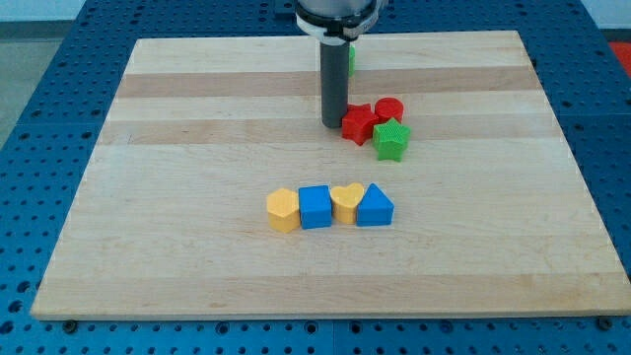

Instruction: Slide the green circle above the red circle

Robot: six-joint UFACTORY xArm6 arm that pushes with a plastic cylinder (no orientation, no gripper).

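Observation:
The green circle (351, 60) is near the view's top, mostly hidden behind my rod; only a sliver shows on the rod's right side. The red circle (390, 107) lies below and to the right of it. My tip (333, 124) rests on the board just left of a red star (358, 124), touching or nearly touching it. The red star sits against the red circle's lower left. The tip is below the green circle and left of the red circle.
A green star (390, 140) lies just below the red circle. Lower down, a row holds a yellow hexagon (282, 210), a blue square (315, 207), a yellow heart (345, 202) and a blue triangle (375, 206). The wooden board (177, 148) has blue pegboard around it.

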